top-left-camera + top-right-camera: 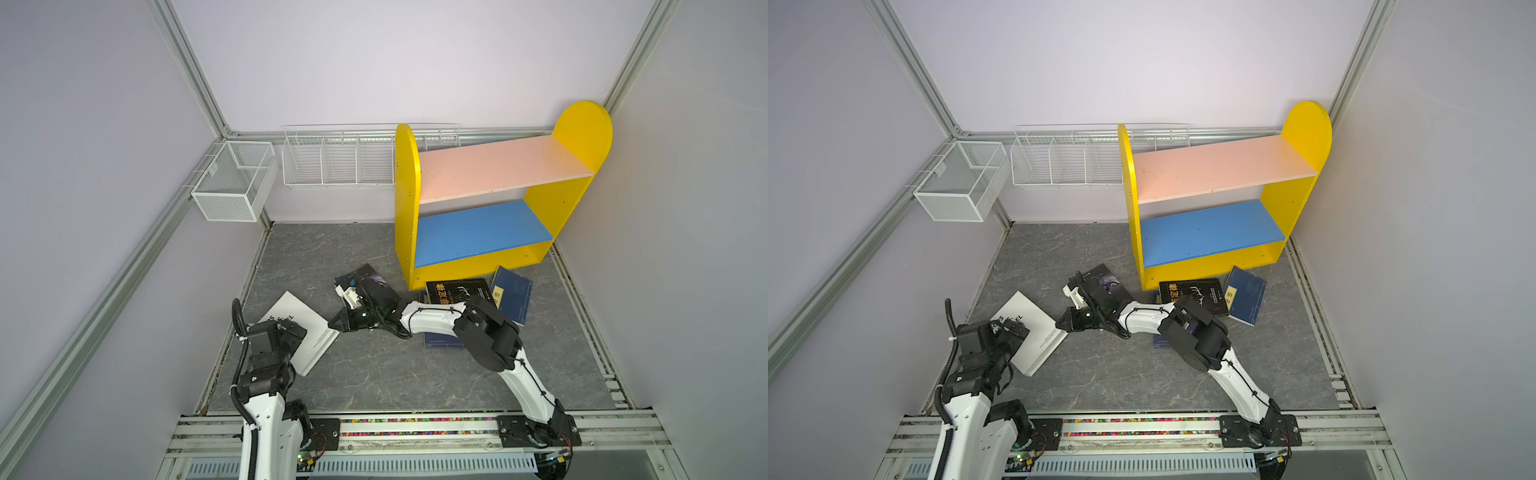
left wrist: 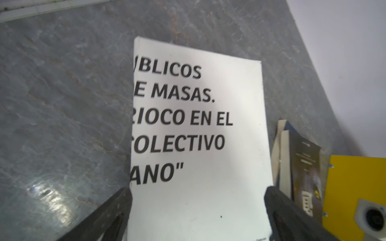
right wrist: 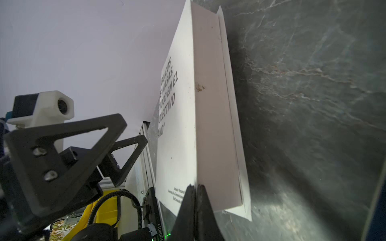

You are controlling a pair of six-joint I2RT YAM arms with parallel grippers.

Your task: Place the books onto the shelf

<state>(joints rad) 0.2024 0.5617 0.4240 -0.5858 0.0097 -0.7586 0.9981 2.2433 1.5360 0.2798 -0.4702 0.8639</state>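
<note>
We lose white book (image 1: 318, 338) corner under left arm (image 1: 266, 357); long axis diagonal toward tabletop (image 1: 374, 374) left edge; left gripper (image 2: 198, 191) wide, right gripper (image 3: 195, 188) closed.

Matt paper covers the white book (image 2: 198, 125); the marbled tabletop (image 2: 62, 104) gleams.

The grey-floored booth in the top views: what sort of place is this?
Probably a robot test cell: plain wall panels in aluminium framing, two arms bolted to a rail, and a small shelf with books as props.
</note>
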